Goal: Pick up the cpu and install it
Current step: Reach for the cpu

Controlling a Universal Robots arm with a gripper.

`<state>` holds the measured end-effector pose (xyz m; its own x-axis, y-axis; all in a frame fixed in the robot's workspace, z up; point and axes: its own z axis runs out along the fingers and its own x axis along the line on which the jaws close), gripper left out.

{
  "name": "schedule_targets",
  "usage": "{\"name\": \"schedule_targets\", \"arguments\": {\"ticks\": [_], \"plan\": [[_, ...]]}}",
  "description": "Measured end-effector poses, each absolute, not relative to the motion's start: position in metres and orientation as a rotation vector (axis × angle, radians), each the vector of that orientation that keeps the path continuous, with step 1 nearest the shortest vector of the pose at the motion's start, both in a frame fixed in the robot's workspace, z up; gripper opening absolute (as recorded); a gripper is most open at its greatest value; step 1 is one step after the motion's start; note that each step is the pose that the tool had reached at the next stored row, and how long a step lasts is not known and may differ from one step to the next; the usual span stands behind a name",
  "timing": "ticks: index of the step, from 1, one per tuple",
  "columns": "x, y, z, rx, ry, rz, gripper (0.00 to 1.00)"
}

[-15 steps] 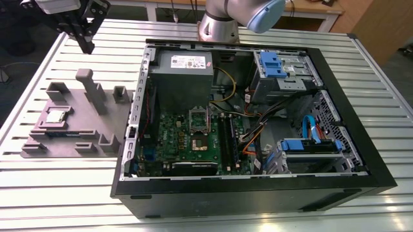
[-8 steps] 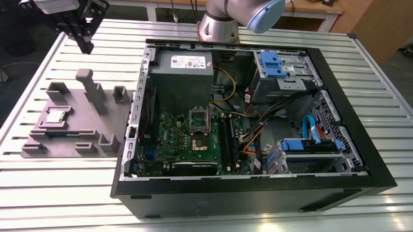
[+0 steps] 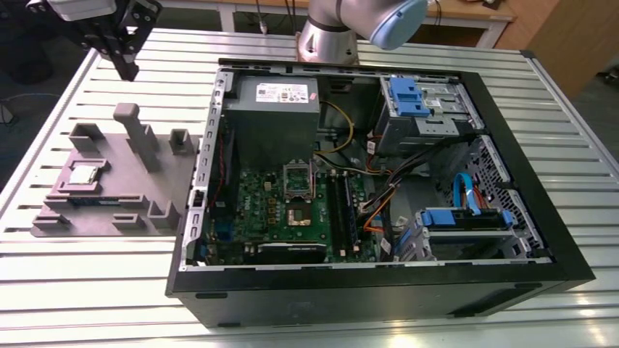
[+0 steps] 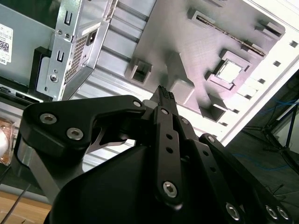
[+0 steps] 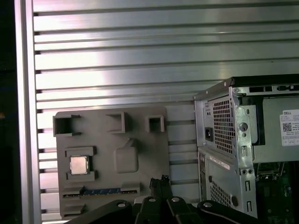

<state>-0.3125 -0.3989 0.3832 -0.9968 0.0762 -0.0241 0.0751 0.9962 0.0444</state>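
Observation:
The cpu, a small square chip with a shiny metal top, lies flat in a pocket of the grey holder plate on the exterior view's left. My gripper hangs well above the table beyond the plate's far edge, apart from the chip. Its black fingers are shut together with nothing between them. Inside the open computer case, the motherboard socket lies bare, and its silver hinged frame is folded back.
Grey posts stand up from the holder plate. The grey power supply box, blue drive brackets and loose cables fill the case. The slatted metal table runs round it. The arm's base stands behind the case.

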Motion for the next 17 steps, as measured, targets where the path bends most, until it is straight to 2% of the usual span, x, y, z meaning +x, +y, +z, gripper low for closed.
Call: {"name": "schedule_targets", "arguments": {"ticks": [17], "plan": [[-0.3178,-0.3989,0.3829,0.118,3.113,0.068,0.10]]}}
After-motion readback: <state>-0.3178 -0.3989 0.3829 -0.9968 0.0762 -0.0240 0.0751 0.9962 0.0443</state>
